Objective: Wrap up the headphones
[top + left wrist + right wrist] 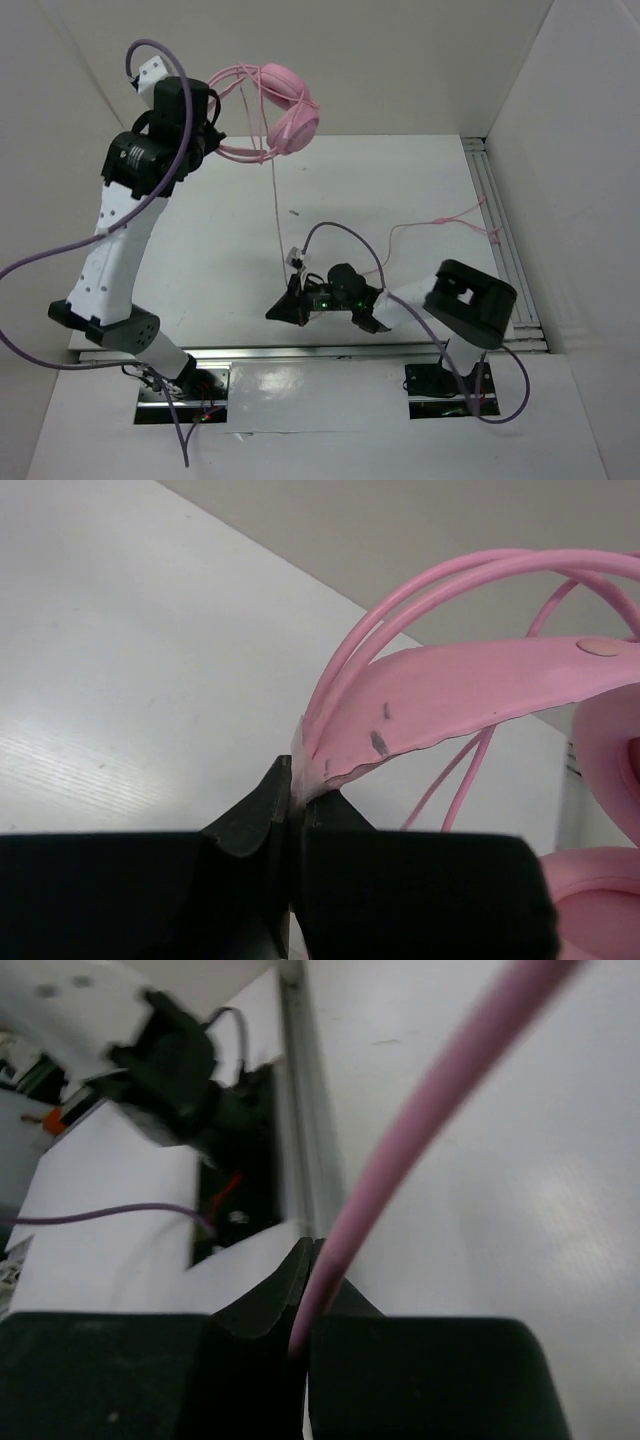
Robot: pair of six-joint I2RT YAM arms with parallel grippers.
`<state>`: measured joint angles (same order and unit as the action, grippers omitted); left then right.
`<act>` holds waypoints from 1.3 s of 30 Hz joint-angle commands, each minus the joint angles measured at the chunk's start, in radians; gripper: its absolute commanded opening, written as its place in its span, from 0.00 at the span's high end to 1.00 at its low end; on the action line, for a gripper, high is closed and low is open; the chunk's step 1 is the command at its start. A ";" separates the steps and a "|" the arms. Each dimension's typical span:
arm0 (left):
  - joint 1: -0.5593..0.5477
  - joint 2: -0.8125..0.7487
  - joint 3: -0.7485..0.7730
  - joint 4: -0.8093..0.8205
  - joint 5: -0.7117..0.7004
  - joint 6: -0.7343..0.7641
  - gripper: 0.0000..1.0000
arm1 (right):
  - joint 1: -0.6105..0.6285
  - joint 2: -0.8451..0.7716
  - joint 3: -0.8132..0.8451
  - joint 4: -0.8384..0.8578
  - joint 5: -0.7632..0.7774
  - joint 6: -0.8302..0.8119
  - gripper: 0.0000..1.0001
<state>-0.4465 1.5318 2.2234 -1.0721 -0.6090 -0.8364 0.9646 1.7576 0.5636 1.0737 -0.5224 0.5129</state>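
Pink over-ear headphones [292, 112] with padded earcups hang raised at the white bench's [200, 250] 12 o'clock edge, the headband clamped in the closed left tool [293, 800]. The thin pink cord [274, 200] drops toward 6 o'clock and is pinched in the closed right tool [305, 1305]. Slack trails to 3 o'clock, near the aluminium rail [500, 230]. White walls [400, 60] bound 12 and 3 o'clock. Both earcups are cut off in the left wrist view.

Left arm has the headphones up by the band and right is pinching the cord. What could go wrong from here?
1. The left gripper pinches only the band's edge, so a tug could slip the headphones loose.
2. The cord runs straight down to the right gripper; pulling further may strain it.
3. The cord's loose end lies by the side rail and could snag there.
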 commanded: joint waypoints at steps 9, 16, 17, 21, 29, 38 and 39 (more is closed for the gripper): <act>0.098 0.114 -0.267 -0.046 -0.212 -0.085 1.00 | 0.436 -0.546 0.284 -0.843 0.546 -0.390 1.00; 0.016 -0.014 -0.553 0.127 -0.066 0.166 1.00 | 0.384 -0.599 0.479 -1.138 0.743 -0.638 1.00; -0.006 -0.063 -0.582 0.127 -0.066 0.204 1.00 | 0.340 -0.599 0.495 -1.161 0.760 -0.666 1.00; -0.099 -0.169 -0.763 0.166 -0.060 0.313 1.00 | 0.228 -0.612 0.614 -1.300 0.873 -0.760 1.00; -0.289 -0.380 -0.869 0.135 0.046 0.425 1.00 | -0.048 -0.587 0.740 -1.305 0.840 -0.852 1.00; -0.290 -0.559 -0.788 0.091 0.563 0.523 1.00 | -0.366 -0.492 0.711 -1.233 0.536 -0.743 1.00; -0.290 -0.547 -0.756 0.078 0.587 0.523 1.00 | -0.394 -0.492 0.690 -1.210 0.509 -0.716 1.00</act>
<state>-0.7265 0.9970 1.3746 -0.9230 -0.2848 -0.4088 0.6586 1.2682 1.2636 -0.2451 0.0483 -0.2703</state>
